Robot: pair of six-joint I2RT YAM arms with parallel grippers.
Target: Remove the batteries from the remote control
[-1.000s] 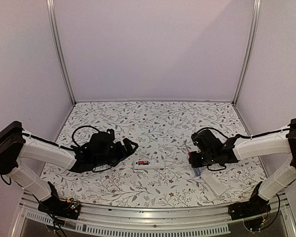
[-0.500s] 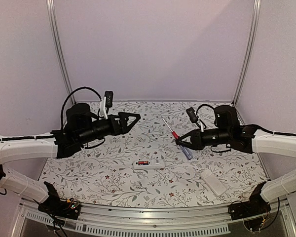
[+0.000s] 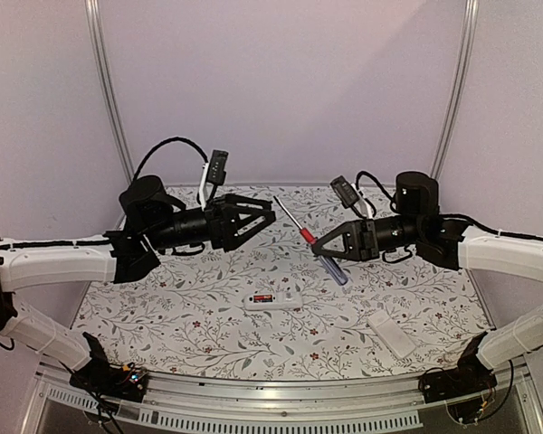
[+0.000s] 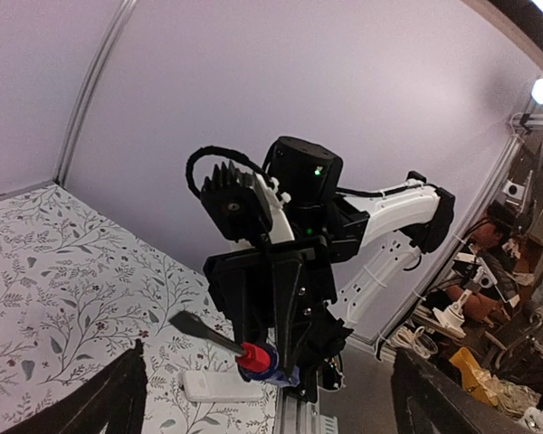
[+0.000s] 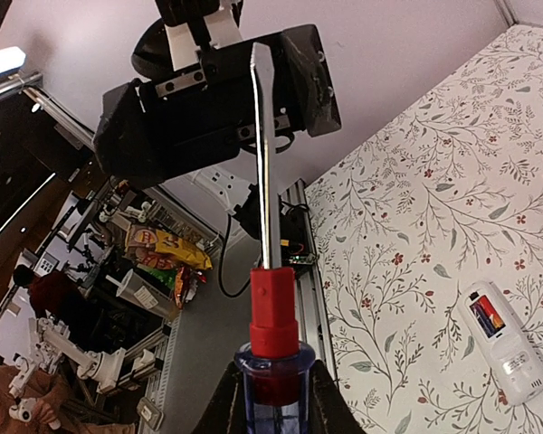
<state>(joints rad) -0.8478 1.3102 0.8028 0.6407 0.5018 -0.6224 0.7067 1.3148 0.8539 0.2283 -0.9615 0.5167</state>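
The white remote control lies face down at the table's front middle, with red batteries in its open recess. The right wrist view shows the remote control and its batteries at the lower right. My right gripper is raised above the table, shut on the blue handle of a screwdriver whose blade points toward the left arm. In its own view the right gripper clamps the screwdriver. My left gripper hangs open in the air facing that blade, holding nothing.
A flat white plate lies at the front right, also visible as the plate near the rail in the left wrist view. Metal frame posts stand at the back corners, and an aluminium rail runs along the near edge.
Both arms have risen from the table and swung toward each other. The right gripper lifted the screwdriver off the table; the left gripper stayed open.
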